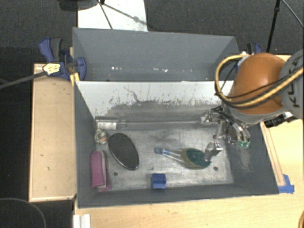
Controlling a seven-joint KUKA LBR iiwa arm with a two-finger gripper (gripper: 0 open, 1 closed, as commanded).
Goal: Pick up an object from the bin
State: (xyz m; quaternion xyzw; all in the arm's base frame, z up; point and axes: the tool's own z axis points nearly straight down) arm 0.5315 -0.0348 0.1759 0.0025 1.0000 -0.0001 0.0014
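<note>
- Pink oblong block (98, 169) lies lengthwise against the left wall of the grey metal bin (156, 56), near the front-left corner.
- Just behind the block sits a small glassy bit (100, 137), and behind that a clear tube (107, 125) lies along the foot of the back slope.
- A dark grey oval pebble-like piece (124, 151) rests just right of the pink block, its long axis slanting.
- A small blue cube (158, 180) stands alone near the front wall, about mid-bin.
- Right of centre lies a teal round-headed tool (194, 158), its thin, blue-tipped handle pointing left across the floor.
- The gripper (213, 149) is low in the bin at the right edge of that teal head, close enough to seem to touch it. I cannot tell whether the pincer is spread or pressed together, nor whether it grips the tool.
- The wrist's orange cover (259, 82), looped with yellow cables, hangs over the bin's right side.
</note>
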